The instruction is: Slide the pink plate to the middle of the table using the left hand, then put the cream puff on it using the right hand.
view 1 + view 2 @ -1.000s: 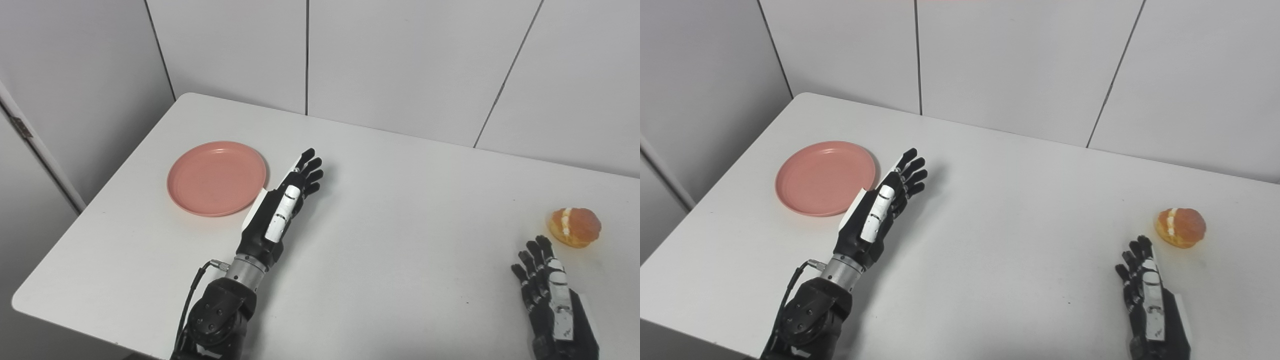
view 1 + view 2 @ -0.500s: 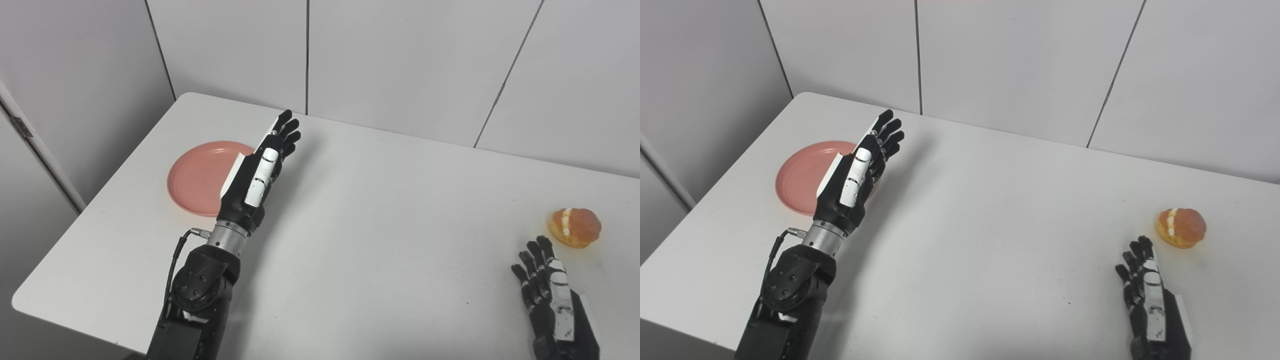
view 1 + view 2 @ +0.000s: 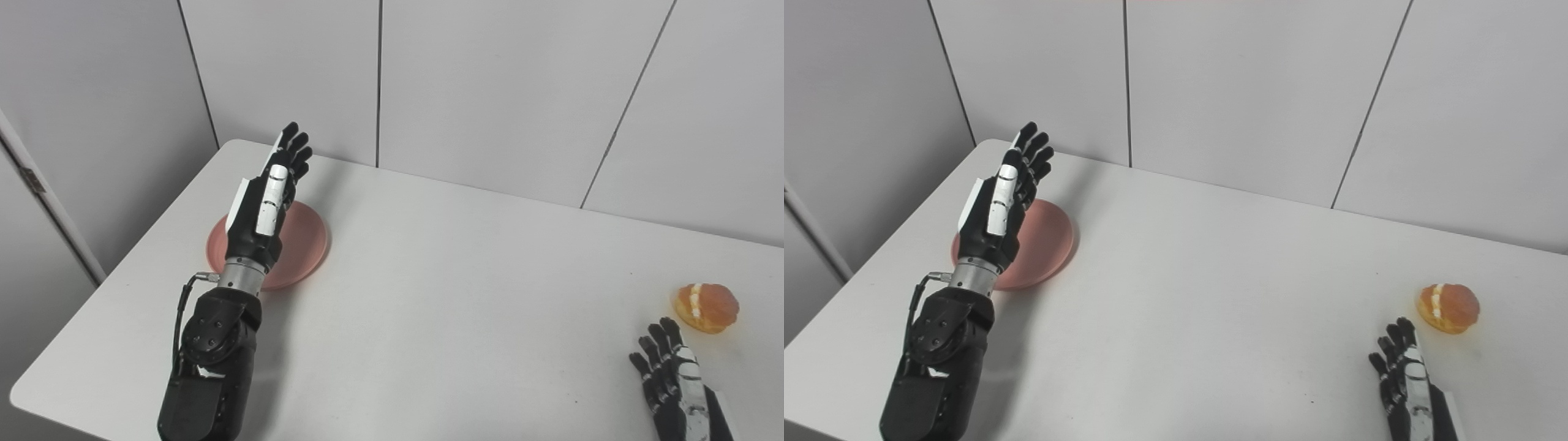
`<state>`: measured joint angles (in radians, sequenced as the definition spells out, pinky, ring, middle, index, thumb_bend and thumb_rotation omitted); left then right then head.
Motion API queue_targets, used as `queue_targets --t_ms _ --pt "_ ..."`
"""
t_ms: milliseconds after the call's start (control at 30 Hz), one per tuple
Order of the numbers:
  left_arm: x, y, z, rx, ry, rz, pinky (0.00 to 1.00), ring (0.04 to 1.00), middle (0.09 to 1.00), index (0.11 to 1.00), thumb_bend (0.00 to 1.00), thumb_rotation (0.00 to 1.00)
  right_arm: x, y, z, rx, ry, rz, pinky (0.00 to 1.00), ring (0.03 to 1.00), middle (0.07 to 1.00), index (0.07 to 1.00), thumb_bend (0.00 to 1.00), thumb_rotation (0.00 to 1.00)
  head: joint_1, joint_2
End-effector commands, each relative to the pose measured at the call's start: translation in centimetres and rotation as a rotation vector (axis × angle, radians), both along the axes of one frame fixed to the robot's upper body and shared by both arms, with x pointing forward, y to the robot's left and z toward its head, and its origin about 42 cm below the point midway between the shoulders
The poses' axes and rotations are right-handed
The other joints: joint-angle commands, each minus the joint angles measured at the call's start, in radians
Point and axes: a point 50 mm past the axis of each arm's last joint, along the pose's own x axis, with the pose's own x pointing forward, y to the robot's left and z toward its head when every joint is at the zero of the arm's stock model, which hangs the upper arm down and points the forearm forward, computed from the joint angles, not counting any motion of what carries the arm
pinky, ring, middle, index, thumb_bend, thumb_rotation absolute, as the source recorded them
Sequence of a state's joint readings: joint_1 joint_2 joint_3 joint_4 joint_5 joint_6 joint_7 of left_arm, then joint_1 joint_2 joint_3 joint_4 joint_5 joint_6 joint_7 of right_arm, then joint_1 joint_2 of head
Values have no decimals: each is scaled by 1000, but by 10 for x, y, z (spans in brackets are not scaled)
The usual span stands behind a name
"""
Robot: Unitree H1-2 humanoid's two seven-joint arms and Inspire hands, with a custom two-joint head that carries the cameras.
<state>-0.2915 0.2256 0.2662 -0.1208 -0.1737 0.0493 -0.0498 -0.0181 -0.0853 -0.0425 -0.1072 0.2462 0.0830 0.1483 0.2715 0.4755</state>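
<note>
The pink plate (image 3: 303,242) lies on the left part of the white table (image 3: 465,294), and my left arm hides much of it. My left hand (image 3: 264,196) is raised above the plate with its fingers straight and apart, holding nothing. The cream puff (image 3: 706,307), golden with a white cream band, sits near the table's right edge. My right hand (image 3: 677,386) rests open at the bottom right, just in front of the puff and apart from it.
Grey wall panels (image 3: 490,86) stand right behind the table's far edge. The table's left edge (image 3: 122,257) runs close to the plate, beside a panel with a hinge (image 3: 30,177).
My left hand has lifted and swung left, from beside the plate's right rim to above the plate. The camera has tilted up a little. My right hand and the puff stayed put.
</note>
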Motion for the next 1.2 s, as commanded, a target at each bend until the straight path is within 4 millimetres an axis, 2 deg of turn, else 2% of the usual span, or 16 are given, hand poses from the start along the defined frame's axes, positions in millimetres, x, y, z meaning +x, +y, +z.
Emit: queue_targets --t_ms 0,133,300,433,1067,1167 --pt "5 13 20 21 -67 15 988 957 968 967 516 1000 3 -3 5 -4 -28 -2 1000 1000 1000 1000 210 1000 1 -1" --pt "10 32 23 23 -70 51 999 973 988 990 531 1000 3 -3 5 -1 -32 2 1000 1000 1000 1000 207 1000 1 -3" --pt "17 54 26 -1 -63 108 950 931 948 933 503 1000 3 -3 6 3 -32 -1 1000 1000 1000 1000 192 1000 5 -4" --pt "21 67 26 -39 -61 124 963 933 948 930 485 1000 2 -3 7 -4 -34 3 1000 1000 1000 1000 192 1000 8 -2" --pt "19 119 12 -70 32 214 945 911 914 896 472 1000 2 -4 11 -4 -31 6 1000 1000 1000 1000 165 1000 22 2" --pt "19 125 9 -89 47 220 973 921 920 895 471 1000 2 -4 11 -6 -31 4 1000 1000 1000 1000 169 1000 23 3"
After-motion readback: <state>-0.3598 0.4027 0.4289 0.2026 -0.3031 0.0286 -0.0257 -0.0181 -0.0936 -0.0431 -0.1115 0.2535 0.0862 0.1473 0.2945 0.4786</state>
